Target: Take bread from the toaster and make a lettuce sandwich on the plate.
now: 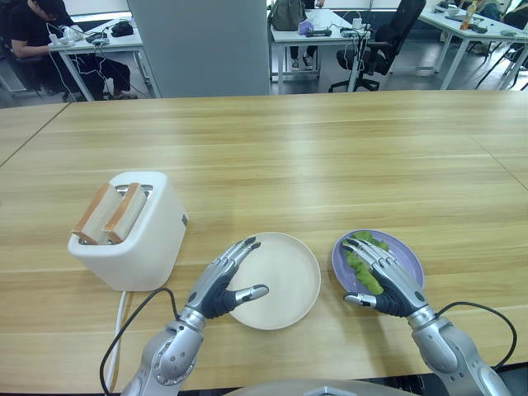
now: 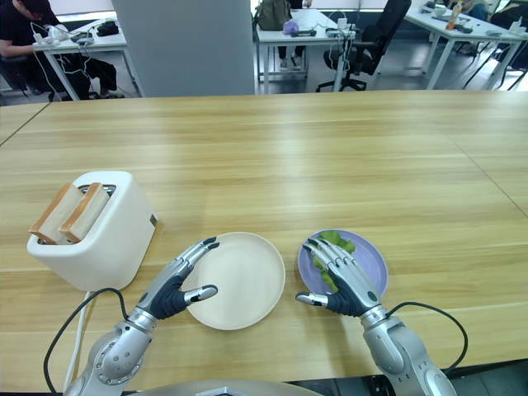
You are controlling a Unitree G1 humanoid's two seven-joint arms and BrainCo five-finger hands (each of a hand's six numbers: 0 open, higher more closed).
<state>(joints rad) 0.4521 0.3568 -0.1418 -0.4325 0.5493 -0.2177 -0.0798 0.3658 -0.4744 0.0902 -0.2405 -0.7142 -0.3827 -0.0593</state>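
**Bread in the toaster, both robot hands open over the plates**

The desk (image 1: 289, 148) is long, with a pale wood-grain top made of planks joined side by side. At its left stands a white toaster (image 1: 147, 247), a boxy block with rounded corners and a smooth matte shell. Two slices of bread (image 1: 110, 213) stand upright in its slots, tan along the crust and pale on the faces, and they rise well above the top. A white cord (image 1: 122, 322) runs from the toaster's base toward the near edge.

Right of the toaster lies a round cream plate (image 1: 287, 276), shallow, plain and bare. Just beside it on the right sits a smaller lilac plate (image 1: 410, 257) with a raised rim. It carries a heap of crinkled green lettuce (image 1: 361, 271).

The left robot hand (image 1: 219, 285), dark at the palm with metallic fingers, lies over the cream plate's left rim. Its fingers are stretched out and slightly fanned, the thumb points onto the plate, and it holds nothing.

The right robot hand (image 1: 389, 279) is spread flat over the lettuce, palm down and fingers apart. It grips nothing, and the fingertips do not touch the leaves.
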